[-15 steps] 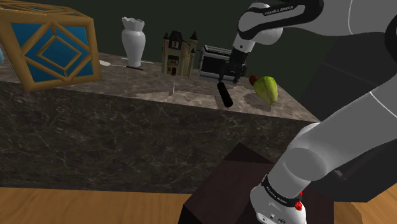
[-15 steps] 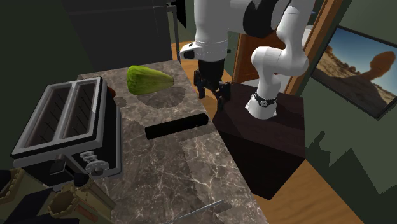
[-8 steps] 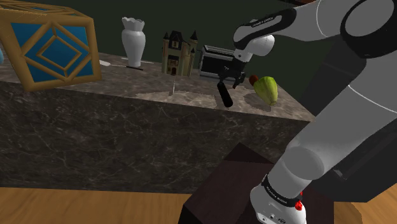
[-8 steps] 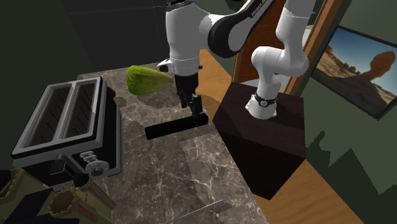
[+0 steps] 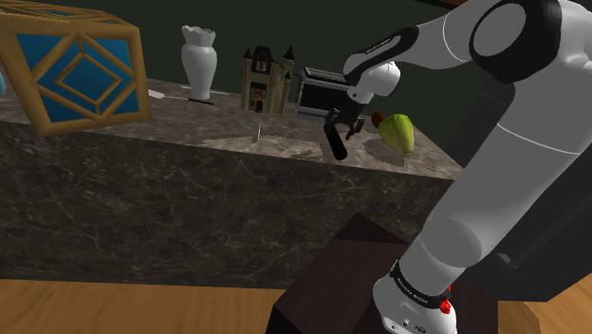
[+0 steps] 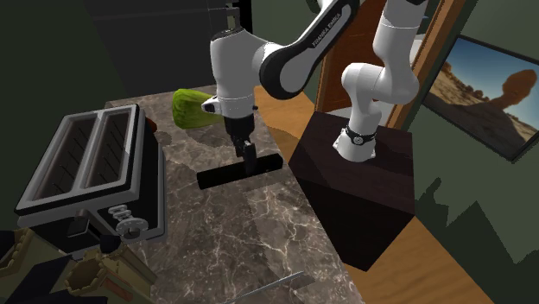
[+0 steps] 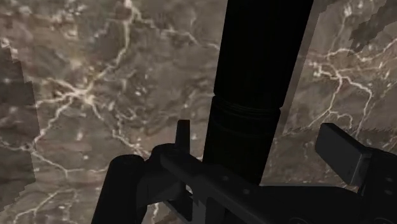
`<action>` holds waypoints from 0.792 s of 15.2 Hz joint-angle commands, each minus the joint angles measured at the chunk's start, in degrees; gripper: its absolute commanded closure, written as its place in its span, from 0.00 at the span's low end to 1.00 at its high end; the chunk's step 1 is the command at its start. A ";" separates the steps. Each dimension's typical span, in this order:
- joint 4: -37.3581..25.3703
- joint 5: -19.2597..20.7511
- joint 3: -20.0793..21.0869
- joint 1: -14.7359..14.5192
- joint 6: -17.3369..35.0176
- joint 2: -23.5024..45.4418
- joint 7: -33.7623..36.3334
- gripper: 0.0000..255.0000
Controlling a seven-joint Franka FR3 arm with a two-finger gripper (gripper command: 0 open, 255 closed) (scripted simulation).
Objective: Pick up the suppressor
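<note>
Straddling the black suppressor (image 6: 216,177) at mid-frame, the spread-jawed end effector (image 6: 249,156) sits off-centre; closing could roll the suppressor away.

The white arm (image 5: 493,142) stretches forward, wrist bent down, its black hand (image 6: 248,157) low with fingers (image 7: 342,151) apart.

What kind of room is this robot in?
Likely a home kitchen: a dark marble-patterned counter holds a silver two-slot toaster, with a wooden floor below and a framed desert picture on the wall.
</note>
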State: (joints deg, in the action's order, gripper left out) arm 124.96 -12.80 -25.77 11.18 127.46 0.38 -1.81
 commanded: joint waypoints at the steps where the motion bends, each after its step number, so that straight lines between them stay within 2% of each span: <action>1: 0.69 -0.90 0.00 0.02 1.59 1.08 -0.81 0.00; 4: 1.20 -1.52 0.03 0.04 2.66 1.79 -1.38 0.00; 5: 1.20 -1.56 0.02 0.05 2.70 1.83 -1.42 1.00; 12: 1.20 -1.58 0.02 0.05 2.71 1.85 -1.44 1.00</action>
State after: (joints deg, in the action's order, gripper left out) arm 126.11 -14.39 -25.76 11.24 130.15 2.16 -3.21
